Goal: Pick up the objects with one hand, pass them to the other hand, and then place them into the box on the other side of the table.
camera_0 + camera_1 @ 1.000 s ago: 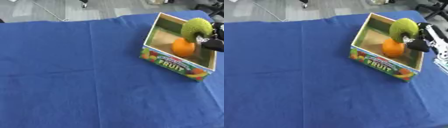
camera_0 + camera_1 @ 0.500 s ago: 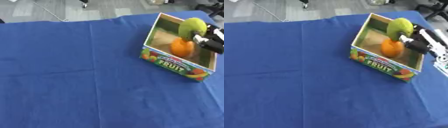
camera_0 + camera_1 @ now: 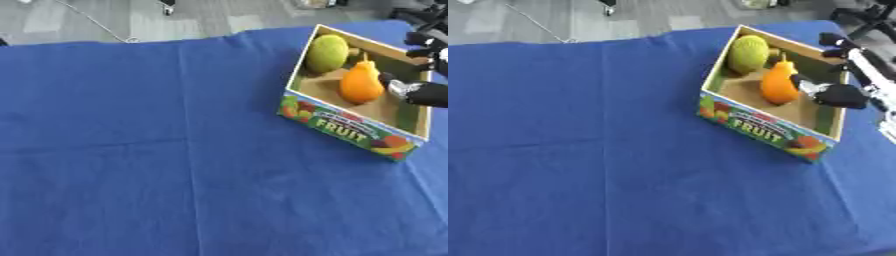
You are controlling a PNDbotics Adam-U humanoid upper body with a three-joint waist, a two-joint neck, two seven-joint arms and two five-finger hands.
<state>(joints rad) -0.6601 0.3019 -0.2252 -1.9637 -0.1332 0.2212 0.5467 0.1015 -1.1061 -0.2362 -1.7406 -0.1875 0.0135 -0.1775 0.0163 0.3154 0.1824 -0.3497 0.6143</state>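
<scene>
The right hand (image 3: 843,75) is hovering over the fruit box (image 3: 765,127), fingers spread and holding nothing; the green melon (image 3: 747,54) and orange pear-shaped fruit (image 3: 780,84) are lying inside, likely light, rigid, the green one bumpy, best cupped around their middles

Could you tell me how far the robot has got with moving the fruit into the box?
Done: the green fruit and the orange fruit both lie inside the fruit box at the table's right side. In hand: nothing; the right robot hand sits open at the box's right wall, a fingertip against the orange fruit. Left: the blue cloth shows no other objects, so the job looks finished. The left robot hand is out of view.
</scene>
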